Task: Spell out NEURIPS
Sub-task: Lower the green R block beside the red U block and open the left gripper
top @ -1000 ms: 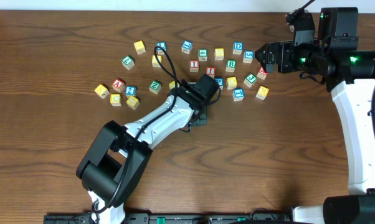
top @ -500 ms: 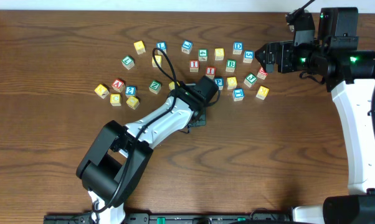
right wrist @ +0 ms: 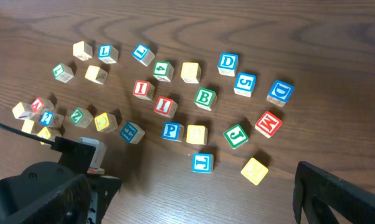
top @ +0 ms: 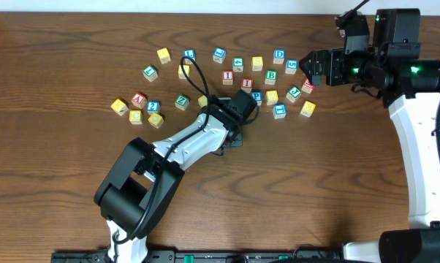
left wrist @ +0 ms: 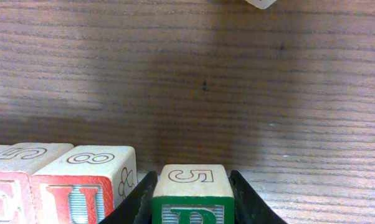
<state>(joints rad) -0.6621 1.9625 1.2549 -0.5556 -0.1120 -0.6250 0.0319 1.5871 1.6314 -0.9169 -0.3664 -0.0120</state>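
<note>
A dark wood-grain table (top: 315, 190) carries a loose scatter of letter cubes along its far side, and the word is part built nearer the middle.

In the left wrist view the E cube (left wrist: 10, 183) and U cube (left wrist: 81, 180) stand touching. The R cube (left wrist: 191, 176) sits just beside U with a thin gap between them. The left fingers (left wrist: 134, 202) are closed against its two sides and hold it. The right fingers (right wrist: 337, 193) are spread wide and empty, over the right edge of the scatter.

This looks like the fourth letter being set down. The next move calls for letting go and lifting straight up so U is not nudged. After that comes an I cube (right wrist: 142, 88), which has a twin close by, and then the P cube (right wrist: 172, 131) in front of them.

Much is hidden:
- **The row:** the left arm (top: 198, 135) covers it from overhead, and N falls outside the wrist frame.
- **The R cube:** its base is cut off, so I cannot tell whether it rests on the table or hangs just above. Only the top of its green letter shows, and I read it as R by colour and place.
- **The E cube:** it is cropped at the frame edge too.
- **The S:** I cannot tell which of the cubes would serve.
</note>
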